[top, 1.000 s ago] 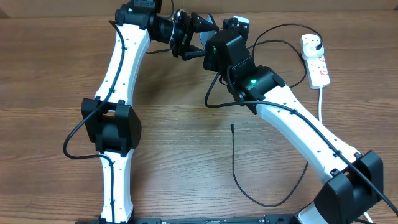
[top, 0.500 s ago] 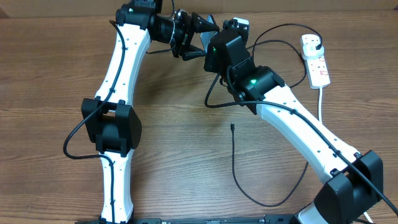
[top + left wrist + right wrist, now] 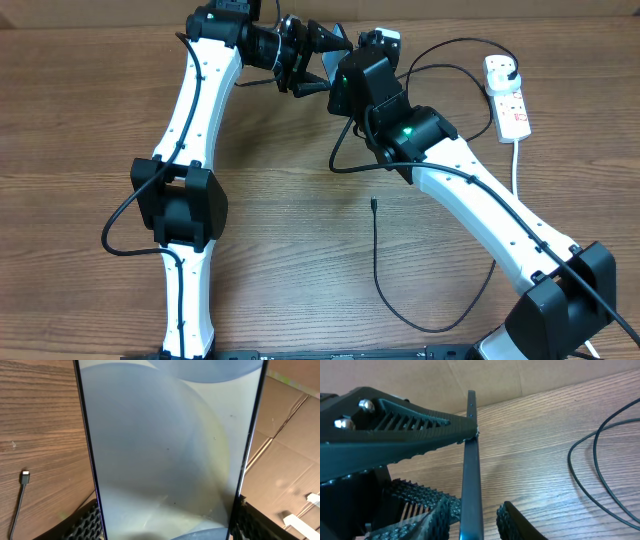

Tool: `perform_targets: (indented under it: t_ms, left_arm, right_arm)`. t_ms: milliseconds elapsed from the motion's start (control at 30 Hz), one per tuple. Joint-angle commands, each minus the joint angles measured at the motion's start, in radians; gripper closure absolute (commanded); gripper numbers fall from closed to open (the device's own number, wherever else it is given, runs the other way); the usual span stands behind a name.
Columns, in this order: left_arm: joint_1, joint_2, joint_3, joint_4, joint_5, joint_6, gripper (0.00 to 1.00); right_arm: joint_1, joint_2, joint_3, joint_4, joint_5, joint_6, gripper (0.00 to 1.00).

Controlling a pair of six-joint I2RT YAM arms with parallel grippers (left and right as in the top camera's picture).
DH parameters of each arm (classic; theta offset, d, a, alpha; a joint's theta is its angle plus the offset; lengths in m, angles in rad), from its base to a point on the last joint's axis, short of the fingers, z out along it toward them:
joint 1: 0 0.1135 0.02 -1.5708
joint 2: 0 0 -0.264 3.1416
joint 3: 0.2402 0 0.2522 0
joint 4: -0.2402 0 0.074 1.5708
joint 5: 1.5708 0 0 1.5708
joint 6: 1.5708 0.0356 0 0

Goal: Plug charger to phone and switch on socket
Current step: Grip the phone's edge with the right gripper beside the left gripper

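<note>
Near the counter's (image 3: pixel 80 120) far edge, the left hand (image 3: pixel 312 60) pinches the phone (image 3: pixel 165 450) by its long sides. The right hand (image 3: pixel 475 517) straddles its thin edge, slightly spread, with a gap on one side. The charger (image 3: pixel 375 250) lies loose mid-counter, and the socket (image 3: pixel 508 100) is near the far right corner.

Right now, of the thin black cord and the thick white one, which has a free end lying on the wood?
The thin black cable: its small connector tip lies loose on the wood. The thick white cord is joined to the power strip.
</note>
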Motion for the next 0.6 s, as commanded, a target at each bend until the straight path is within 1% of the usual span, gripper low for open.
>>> perform_targets:
  t_ms: [0,133,233,567]
  left_arm:
    - [-0.008,-0.001,0.026,0.004,0.024,0.009,0.39]
    - [-0.008,-0.001,0.026,0.004,0.024,0.009,0.39]
    - [-0.008,-0.001,0.026,0.004,0.024,0.009,0.39]
    - [-0.008,-0.001,0.026,0.004,0.024,0.01,0.39]
  right_arm:
    - [0.003,0.008,0.003,0.008,0.016,0.005,0.7]
    - [0.003,0.035,0.003,0.01,0.015,0.005,0.7]
    - [0.003,0.048,0.003,0.014,0.015,0.005,0.72]
    - [0.002,0.049,0.003,0.047,0.016,0.0,0.74]
